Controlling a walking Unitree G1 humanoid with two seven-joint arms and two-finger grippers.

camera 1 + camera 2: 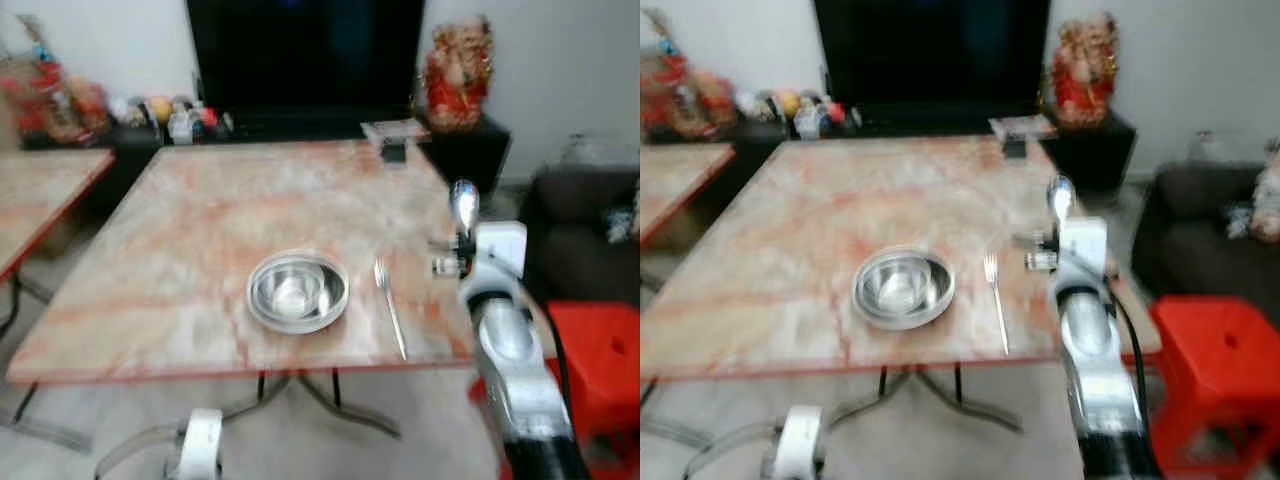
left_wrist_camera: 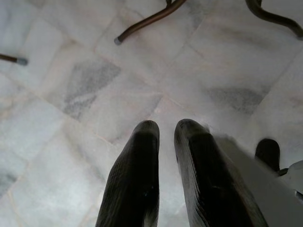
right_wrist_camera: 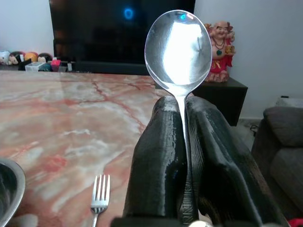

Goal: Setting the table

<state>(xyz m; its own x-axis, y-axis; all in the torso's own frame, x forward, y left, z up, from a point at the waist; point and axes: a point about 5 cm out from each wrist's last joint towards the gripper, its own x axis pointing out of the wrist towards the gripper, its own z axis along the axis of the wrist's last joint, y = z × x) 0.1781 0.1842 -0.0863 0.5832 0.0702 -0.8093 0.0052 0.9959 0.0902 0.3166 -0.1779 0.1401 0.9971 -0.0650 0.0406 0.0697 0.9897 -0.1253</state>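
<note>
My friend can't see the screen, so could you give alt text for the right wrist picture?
The right pincer is shut on a spoon, bowl end up, above a marble-patterned table. A fork lies on the table beside a steel bowl's rim.

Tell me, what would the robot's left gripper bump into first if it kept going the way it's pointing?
Probably the marble floor. The left gripper points down at bare tiles, with nothing in between as far as the wrist view shows.

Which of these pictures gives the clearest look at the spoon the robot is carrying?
The right wrist view: the spoon stands sharp and upright, its handle clamped in the right pincer. The two eye views show it small and blurred above the table's right edge, beyond the fork. The left wrist view faces the floor.
</note>
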